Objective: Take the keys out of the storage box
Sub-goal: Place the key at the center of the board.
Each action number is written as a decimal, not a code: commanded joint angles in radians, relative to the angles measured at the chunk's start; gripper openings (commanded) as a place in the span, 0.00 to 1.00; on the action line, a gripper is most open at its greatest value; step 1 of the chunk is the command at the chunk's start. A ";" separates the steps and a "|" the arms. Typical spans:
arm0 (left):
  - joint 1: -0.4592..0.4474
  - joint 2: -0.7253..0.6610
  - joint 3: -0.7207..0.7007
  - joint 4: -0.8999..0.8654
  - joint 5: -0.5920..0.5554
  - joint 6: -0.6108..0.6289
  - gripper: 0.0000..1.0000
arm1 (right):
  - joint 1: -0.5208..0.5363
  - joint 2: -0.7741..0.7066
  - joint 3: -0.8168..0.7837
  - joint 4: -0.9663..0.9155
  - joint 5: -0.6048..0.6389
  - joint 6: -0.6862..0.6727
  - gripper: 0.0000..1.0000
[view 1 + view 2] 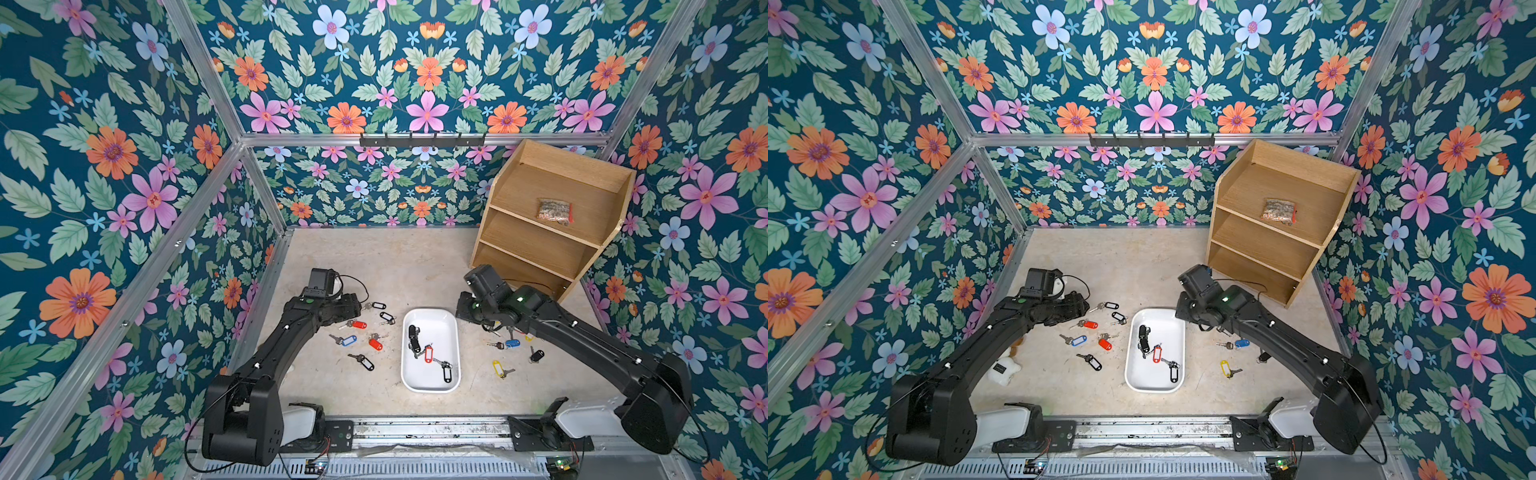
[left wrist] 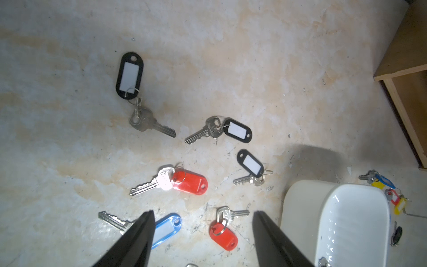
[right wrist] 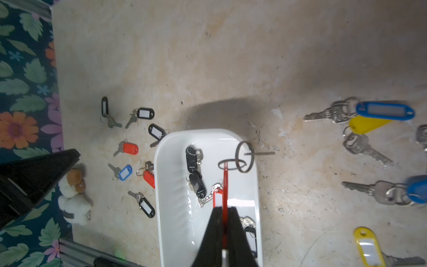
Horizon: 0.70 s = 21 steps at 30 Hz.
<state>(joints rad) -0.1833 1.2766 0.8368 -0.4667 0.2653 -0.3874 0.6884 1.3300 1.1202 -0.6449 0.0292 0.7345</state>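
The left arm (image 1: 266,357) stretches forward and low. The left jaws stand spread above loose keys (image 2: 182,182) on the worktop (image 1: 374,257), with the box (image 2: 300,203) just beside one jaw. The right arm (image 1: 582,336) bends inward. The right jaws are pressed together on a red tag (image 3: 224,185), seen edge-on, with its rings (image 3: 237,155) dangling past the tips. Beneath and ahead of them, more keys lie in the box. In both top views the wrists hide both sets of jaws. The held key (image 3: 263,152) shows only as a thin sliver.

Wood shelf (image 1: 536,243); bag (image 1: 553,211) on it; hook rail (image 1: 422,141)
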 commanded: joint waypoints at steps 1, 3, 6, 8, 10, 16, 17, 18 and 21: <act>0.000 -0.003 0.000 0.019 0.014 0.006 0.73 | -0.076 -0.012 -0.014 0.016 -0.027 -0.055 0.00; -0.002 -0.004 0.000 0.020 0.015 0.006 0.73 | -0.113 0.007 -0.030 0.024 -0.040 -0.074 0.00; -0.005 -0.005 -0.002 0.019 0.014 0.005 0.73 | -0.118 0.040 -0.045 0.023 -0.044 -0.078 0.00; -0.007 -0.005 -0.002 0.019 0.011 0.005 0.73 | -0.118 0.039 -0.075 0.044 -0.066 -0.069 0.00; -0.009 -0.005 -0.002 0.019 0.009 0.007 0.73 | -0.118 0.017 -0.126 0.072 -0.090 -0.044 0.00; -0.013 -0.002 -0.001 0.019 0.009 0.007 0.73 | -0.113 -0.108 -0.342 0.166 -0.159 0.033 0.00; -0.013 -0.001 0.000 0.020 0.009 0.007 0.73 | -0.107 -0.124 -0.374 0.178 -0.169 0.043 0.00; -0.013 0.001 0.001 0.019 0.009 0.007 0.73 | -0.100 -0.137 -0.400 0.187 -0.174 0.052 0.00; -0.012 0.005 -0.001 0.020 0.010 0.007 0.73 | -0.075 -0.150 -0.448 0.208 -0.177 0.070 0.00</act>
<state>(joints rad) -0.1963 1.2770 0.8345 -0.4633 0.2707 -0.3870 0.5972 1.1904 0.7033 -0.4995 -0.1249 0.7685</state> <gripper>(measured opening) 0.734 0.078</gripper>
